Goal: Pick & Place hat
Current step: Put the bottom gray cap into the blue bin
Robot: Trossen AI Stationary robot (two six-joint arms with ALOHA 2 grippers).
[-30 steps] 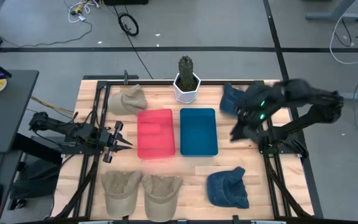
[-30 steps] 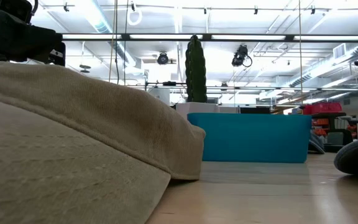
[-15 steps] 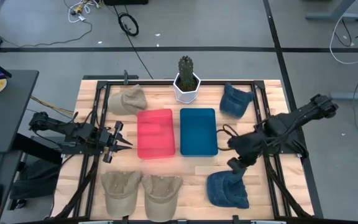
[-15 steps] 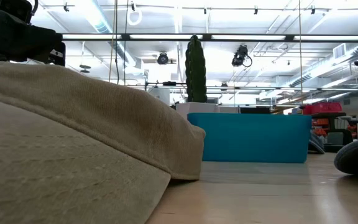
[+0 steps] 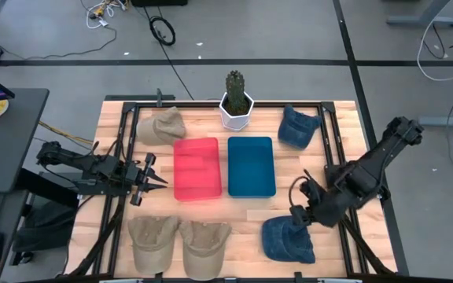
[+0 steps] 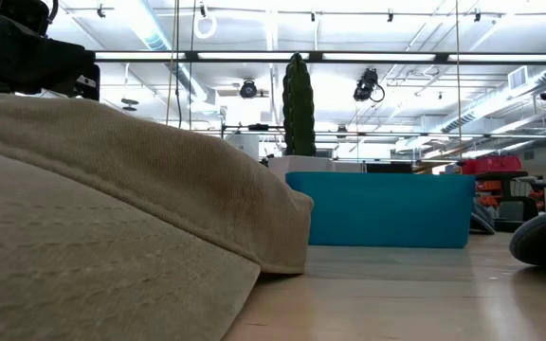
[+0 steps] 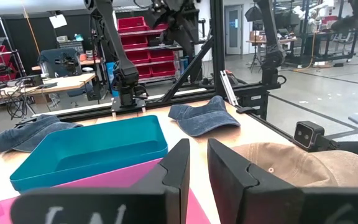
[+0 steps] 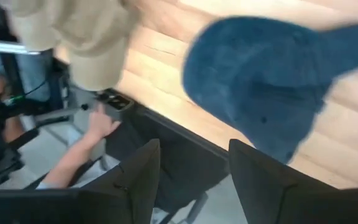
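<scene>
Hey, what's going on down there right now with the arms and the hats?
Right pincer open above blue hat. Left pincer idle beside pink bin. Nothing blocking.

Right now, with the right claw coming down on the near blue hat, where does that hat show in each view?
High view: blue hat near the front edge, right of two tan hats, right claw open above it.
Low view: dark rounded edge at far right.
Left wrist view: blue hat past the teal bin.
Right wrist view: fills the upper right.
Shared landmark: teal bin.
</scene>
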